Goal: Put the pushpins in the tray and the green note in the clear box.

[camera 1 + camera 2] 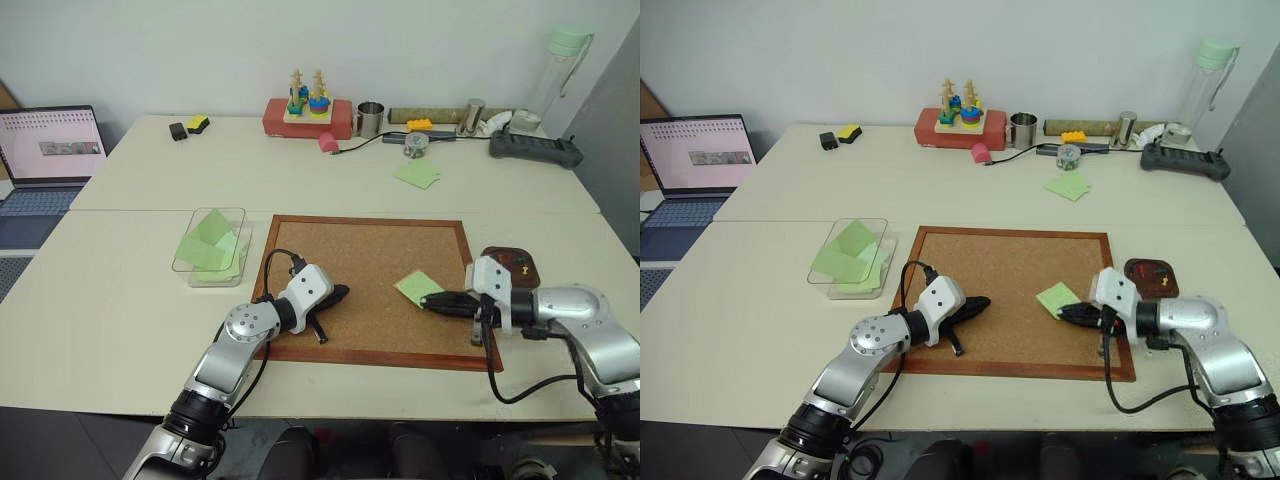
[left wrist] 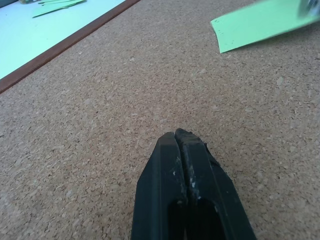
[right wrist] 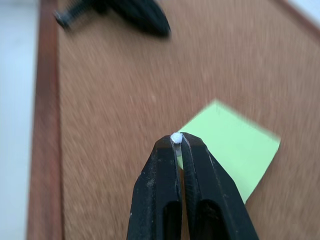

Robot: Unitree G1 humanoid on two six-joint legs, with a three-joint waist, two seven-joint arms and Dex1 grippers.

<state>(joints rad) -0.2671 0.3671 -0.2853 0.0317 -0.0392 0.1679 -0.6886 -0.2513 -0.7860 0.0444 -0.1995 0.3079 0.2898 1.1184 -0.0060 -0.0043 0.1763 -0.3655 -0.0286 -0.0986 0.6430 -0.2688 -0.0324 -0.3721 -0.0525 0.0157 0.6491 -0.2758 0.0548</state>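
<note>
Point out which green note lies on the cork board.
The single green note by the right gripper. The others lie in the clear box or on the far table.

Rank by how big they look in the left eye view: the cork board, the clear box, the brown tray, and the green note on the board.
1. Cork board, by far the largest.
2. Clear box.
3. Brown tray and green note look about alike; part of the tray is hidden behind the right arm, so I won't rank them.
</note>
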